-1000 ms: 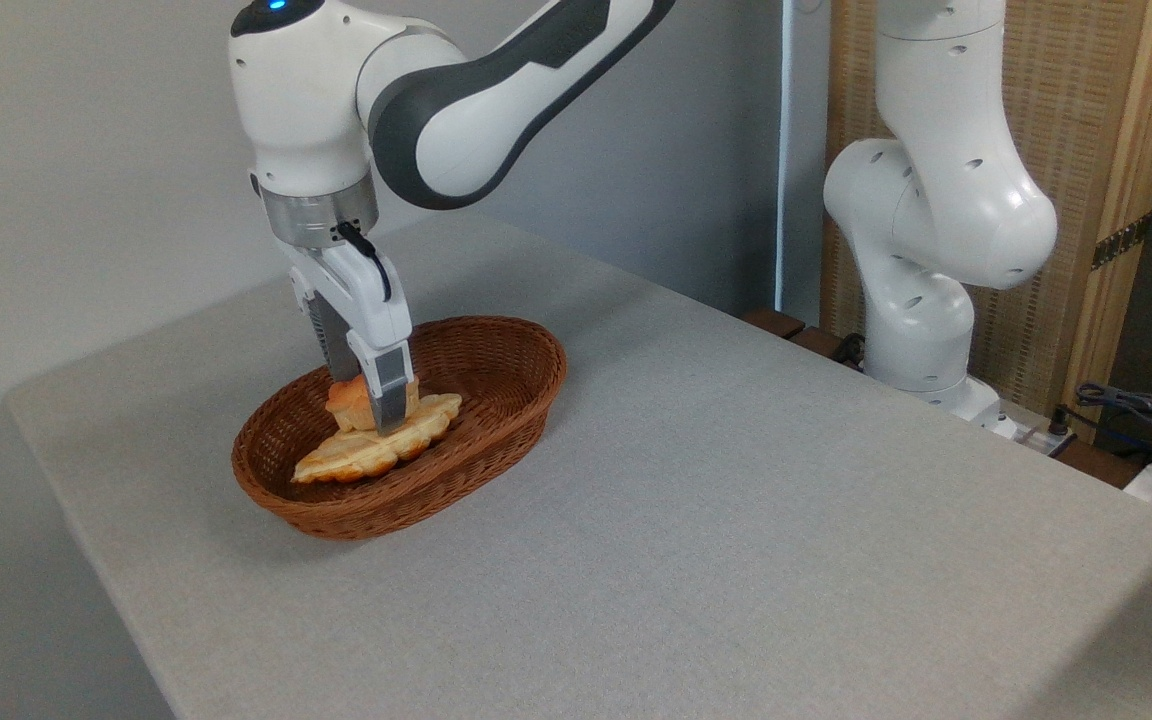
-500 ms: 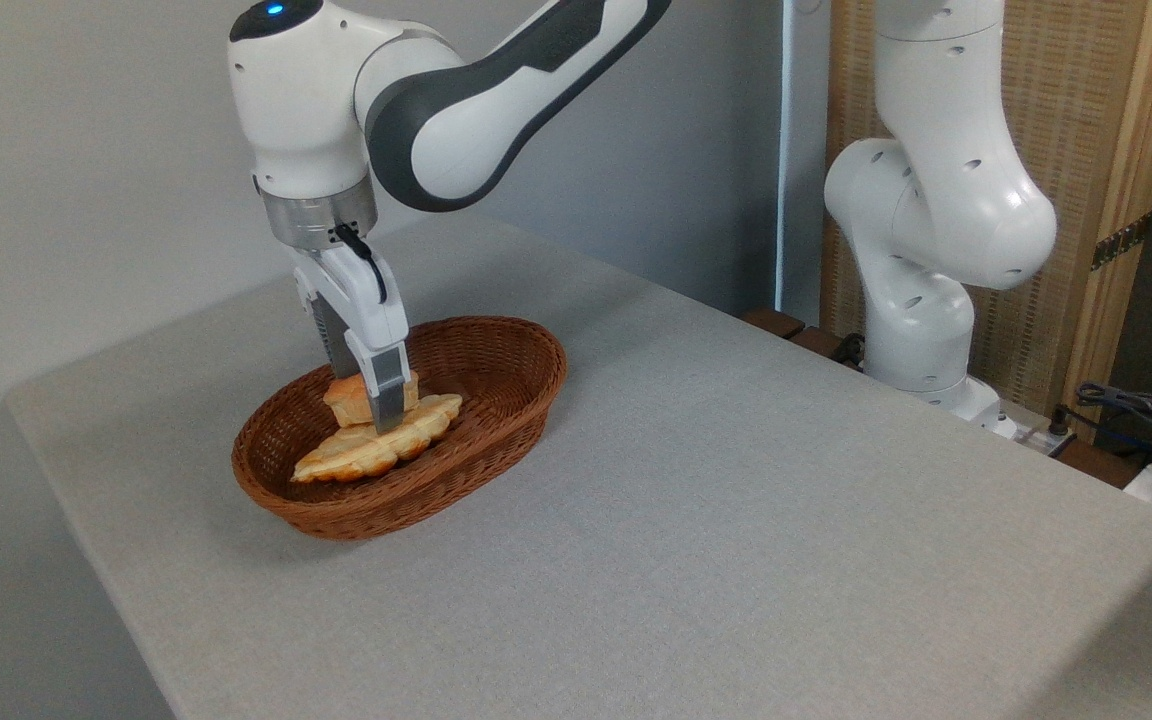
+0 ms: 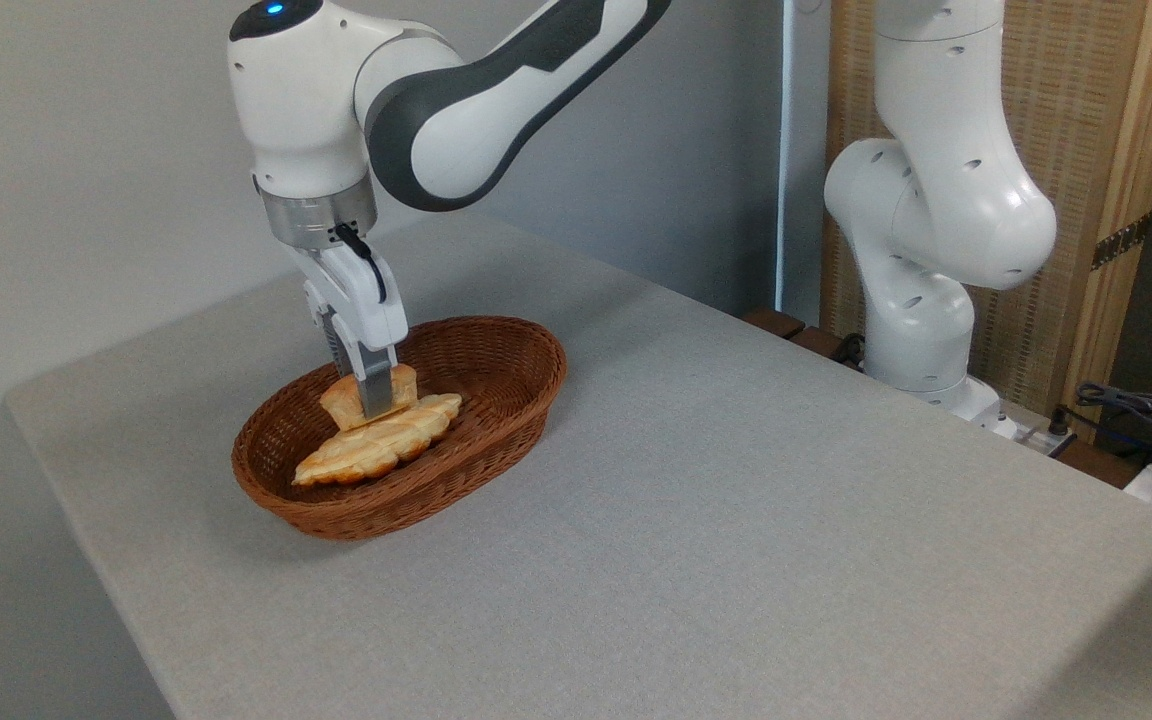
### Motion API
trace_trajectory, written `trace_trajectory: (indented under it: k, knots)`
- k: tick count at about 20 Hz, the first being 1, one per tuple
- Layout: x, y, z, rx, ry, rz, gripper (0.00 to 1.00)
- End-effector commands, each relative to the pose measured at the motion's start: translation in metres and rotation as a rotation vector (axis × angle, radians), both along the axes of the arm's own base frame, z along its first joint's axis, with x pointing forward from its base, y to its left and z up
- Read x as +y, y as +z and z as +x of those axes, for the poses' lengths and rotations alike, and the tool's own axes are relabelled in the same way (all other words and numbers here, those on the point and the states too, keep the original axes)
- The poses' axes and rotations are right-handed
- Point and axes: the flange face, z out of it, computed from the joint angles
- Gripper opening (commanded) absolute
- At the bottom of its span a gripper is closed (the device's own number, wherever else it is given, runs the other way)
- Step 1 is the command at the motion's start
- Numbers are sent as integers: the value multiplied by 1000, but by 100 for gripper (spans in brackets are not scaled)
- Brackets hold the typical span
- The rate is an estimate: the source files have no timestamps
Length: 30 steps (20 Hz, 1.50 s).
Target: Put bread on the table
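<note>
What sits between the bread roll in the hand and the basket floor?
In the camera view, the pale leaf-shaped pastry lies in the basket directly under the bread held by the hand.

End effector (image 3: pixel 368 398) grips bread (image 3: pixel 344 401) inside wicker basket (image 3: pixel 496 420).

Basket (image 3: pixel 456 455) sits on table (image 3: pixel 736 520), left of centre. Pastry (image 3: pixel 376 450) lies in basket; bread (image 3: pixel 341 400) above and behind it, possibly touching. Arm base stands beyond table's right edge.
</note>
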Motion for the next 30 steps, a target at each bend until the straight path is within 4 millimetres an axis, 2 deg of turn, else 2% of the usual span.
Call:
trace_trajectory:
  k: [1, 2, 5, 8, 10, 14, 17, 19, 21, 22, 26, 30]
  knots:
    - [10, 16, 5, -27, 10, -19, 27]
    - [11, 28, 8, -47, 17, -29, 27]
    - [21, 43, 10, -70, 46, -42, 27]
    - [55, 67, 9, -81, 95, -47, 28]
    - [85, 81, 8, -81, 132, -37, 28]
    - [144, 89, 7, -52, 158, -19, 30]
    - [183, 86, 10, -44, 182, -17, 32]
    - [201, 81, 11, -37, 197, -13, 33]
    - [217, 74, 11, -19, 210, -10, 39]
    - [226, 71, 12, -12, 210, -8, 45]
    - [245, 44, 19, 30, 210, 27, 52]
    - [245, 18, 26, 69, 193, 75, 56]
